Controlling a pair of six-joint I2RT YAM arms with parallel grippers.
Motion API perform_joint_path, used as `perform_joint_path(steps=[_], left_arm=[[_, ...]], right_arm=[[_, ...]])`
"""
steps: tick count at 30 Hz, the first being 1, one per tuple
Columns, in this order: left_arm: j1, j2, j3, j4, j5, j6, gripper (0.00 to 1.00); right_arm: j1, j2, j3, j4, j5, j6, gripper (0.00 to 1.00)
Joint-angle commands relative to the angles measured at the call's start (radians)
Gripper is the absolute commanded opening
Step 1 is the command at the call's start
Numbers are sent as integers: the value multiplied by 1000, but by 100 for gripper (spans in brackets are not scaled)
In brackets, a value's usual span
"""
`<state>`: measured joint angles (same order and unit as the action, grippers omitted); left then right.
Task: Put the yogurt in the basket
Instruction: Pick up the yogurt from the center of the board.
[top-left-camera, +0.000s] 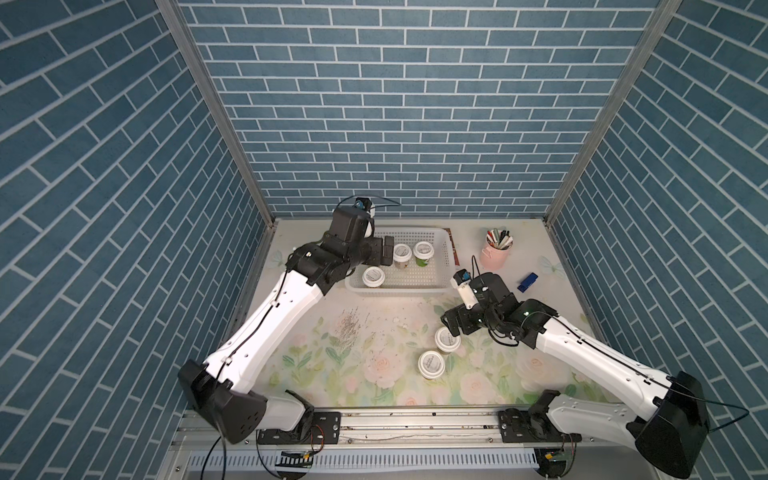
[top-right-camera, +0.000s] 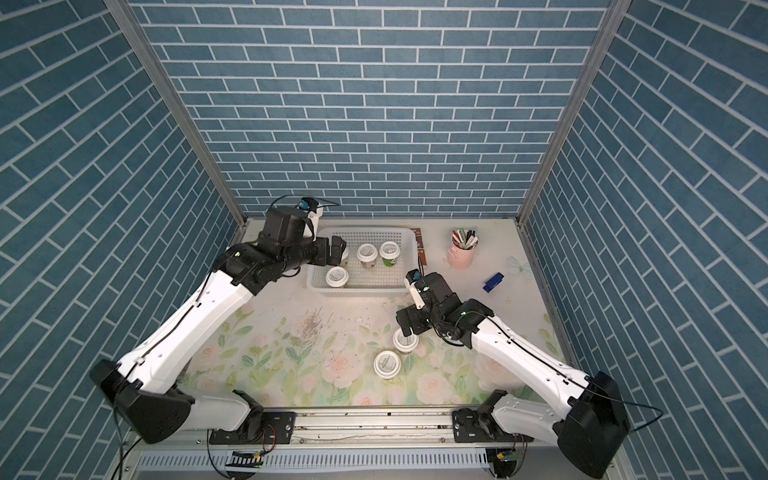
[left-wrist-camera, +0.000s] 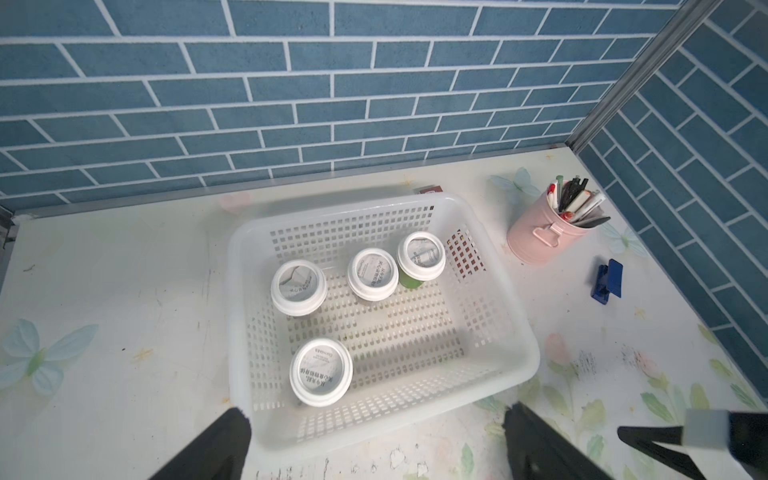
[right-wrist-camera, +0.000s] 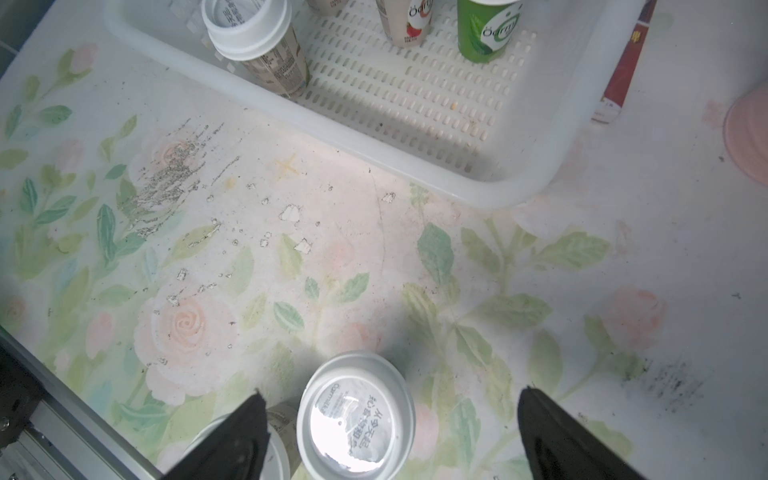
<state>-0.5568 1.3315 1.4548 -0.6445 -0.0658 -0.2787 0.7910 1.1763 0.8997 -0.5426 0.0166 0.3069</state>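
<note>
The white basket (top-left-camera: 441, 286) (left-wrist-camera: 498, 266) stands at the back of the table. Several yogurt cups stand upright in it, among them one near its front left corner (top-left-camera: 372, 276) (left-wrist-camera: 321, 371) and a green one (top-left-camera: 423, 249) (left-wrist-camera: 421, 254). My left gripper (top-left-camera: 387, 251) (left-wrist-camera: 376, 415) hangs open over the basket's left end, holding nothing. Two more yogurt cups (top-left-camera: 448, 339) (top-left-camera: 432, 363) stand on the floral table. My right gripper (top-left-camera: 451, 328) (right-wrist-camera: 392, 397) is open, its jaws still above the farther cup (right-wrist-camera: 355, 419).
A pink cup of pens (top-left-camera: 496, 253) (left-wrist-camera: 548, 232) stands right of the basket, with a blue clip (top-left-camera: 527, 281) to the right of it and nearer the front. A red-brown card (top-left-camera: 454, 249) lies against the basket's right side. Tiled walls close the back and both sides.
</note>
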Motion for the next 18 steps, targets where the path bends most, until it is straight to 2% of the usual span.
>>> perform_joint_path(steps=[1, 8, 18], left_arm=[[-12, -90, -123, 122, 33, 7, 100], [-37, -287, -338, 223, 56, 20, 100], [-54, -451, -503, 273, 69, 32, 100]], right_arm=[[61, 48, 55, -83, 104, 109, 97], [159, 186, 128, -128, 175, 205, 97], [171, 268, 109, -127, 201, 316, 98]])
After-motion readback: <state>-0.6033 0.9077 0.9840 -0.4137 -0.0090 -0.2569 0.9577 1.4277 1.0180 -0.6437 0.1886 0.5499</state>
